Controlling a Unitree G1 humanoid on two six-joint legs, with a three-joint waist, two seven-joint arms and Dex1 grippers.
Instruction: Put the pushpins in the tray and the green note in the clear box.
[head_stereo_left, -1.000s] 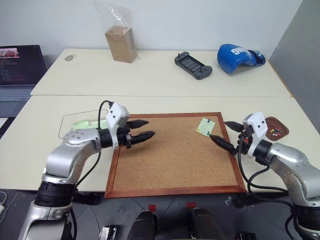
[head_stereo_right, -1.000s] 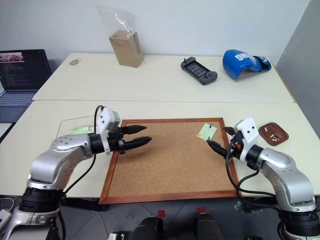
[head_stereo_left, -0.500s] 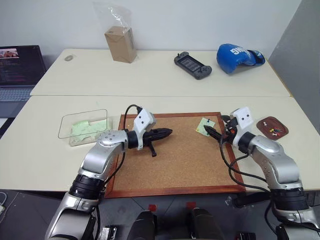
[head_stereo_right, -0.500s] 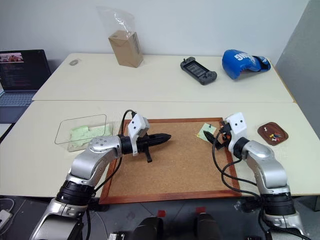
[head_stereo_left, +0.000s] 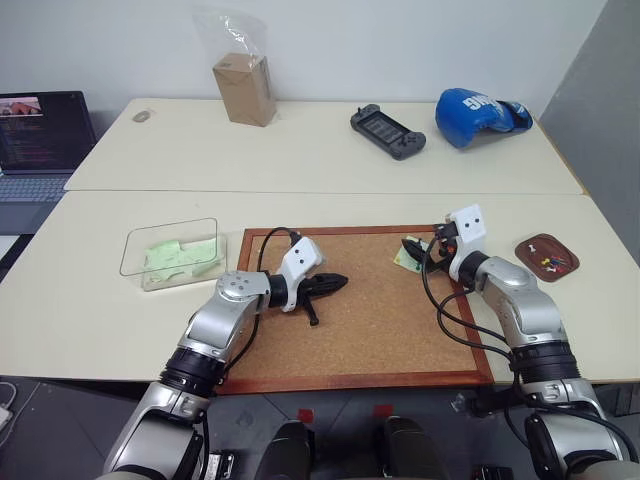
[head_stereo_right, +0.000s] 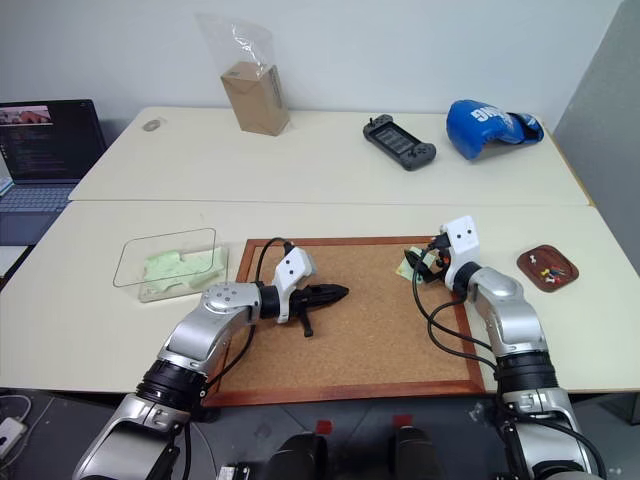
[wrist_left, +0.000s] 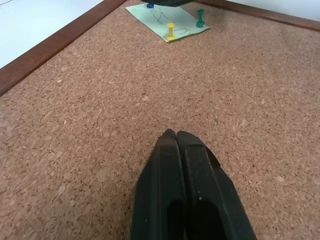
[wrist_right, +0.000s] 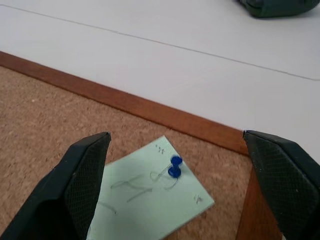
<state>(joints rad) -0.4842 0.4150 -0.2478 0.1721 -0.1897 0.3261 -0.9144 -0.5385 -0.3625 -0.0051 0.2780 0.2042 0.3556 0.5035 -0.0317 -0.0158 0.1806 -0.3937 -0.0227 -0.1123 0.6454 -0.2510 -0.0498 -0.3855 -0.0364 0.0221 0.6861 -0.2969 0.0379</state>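
I see the cork board (head_stereo_left: 355, 305), grainy brown with a reddish wooden frame, lying flat on the pale table (head_stereo_left: 300, 150). The clear box (head_stereo_left: 172, 253), see-through plastic with rounded corners, sits left of it with pale green paper inside. The small brown tray (head_stereo_left: 546, 257) lies to the right, pins in it. The green note (wrist_right: 150, 200), a thin square with pen scribbles, is pinned near the board's far right corner by blue (wrist_right: 175, 167), yellow (wrist_left: 171, 31) and green (wrist_left: 200, 17) pushpins. My right gripper (wrist_right: 175, 195) gapes wide over the note, empty; my left gripper (wrist_left: 176, 136) is pressed closed, empty, over mid-board.
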